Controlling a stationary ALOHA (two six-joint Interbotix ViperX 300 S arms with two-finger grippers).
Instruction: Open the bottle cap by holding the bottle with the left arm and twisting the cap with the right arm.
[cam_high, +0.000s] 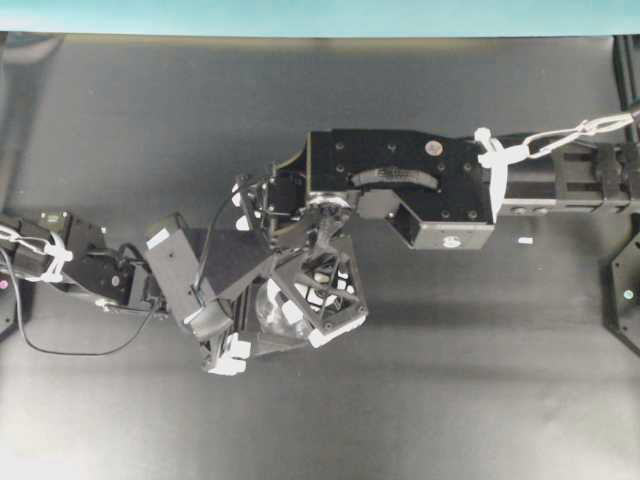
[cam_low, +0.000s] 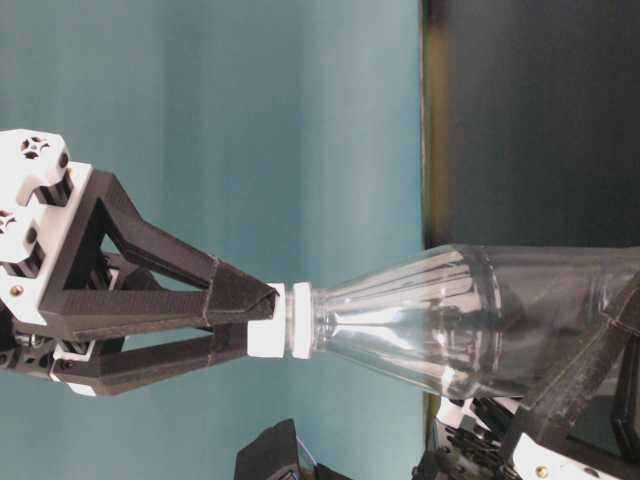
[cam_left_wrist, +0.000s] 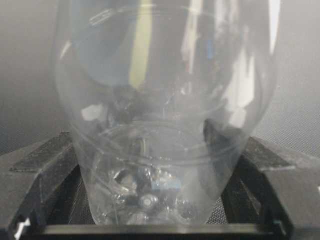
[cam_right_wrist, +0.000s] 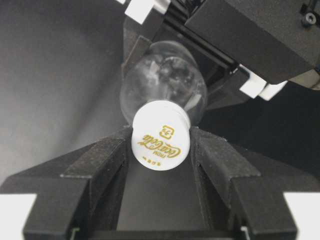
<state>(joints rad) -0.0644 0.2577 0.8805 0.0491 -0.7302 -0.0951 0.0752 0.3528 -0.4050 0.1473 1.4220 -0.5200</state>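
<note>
Two grippers are on one clear bottle (cam_high: 275, 310) standing near the middle of the dark worktop (cam_high: 120, 120). On the left, the left gripper (cam_left_wrist: 155, 220) clamps the bottle's round body between its fingers, so the holding step looks done. On the right, the right gripper (cam_right_wrist: 161, 150) pinches the white cap (cam_right_wrist: 161, 135) from both sides. The cap sits raised above the white ring on the neck, so unscrewing seems well under way.

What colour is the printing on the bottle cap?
Gold lettering on the white bottle cap, clearest in the right wrist view.
</note>
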